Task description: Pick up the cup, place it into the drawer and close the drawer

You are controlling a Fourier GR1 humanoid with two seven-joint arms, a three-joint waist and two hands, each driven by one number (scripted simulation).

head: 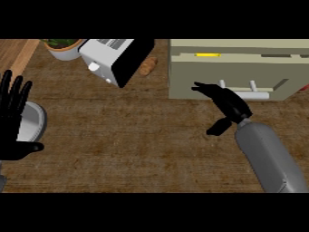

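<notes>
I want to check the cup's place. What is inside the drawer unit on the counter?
Through the top of the drawer unit only a yellow object shows. It is the cup; the front panel covers the rest. The right hand is at the handle.

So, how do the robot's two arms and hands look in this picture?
Both hands are black, with slim fingers and a thumb: the left hand and the right hand. Each sits on a smooth, rounded grey forearm. No cables, markings or sleeves are visible.

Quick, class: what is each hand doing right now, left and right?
Left hand: open, fingers straight up, resting at the view's left edge, holding nothing.
Right hand: open, fingers stretched towards the drawer's handle, holding nothing.
</notes>
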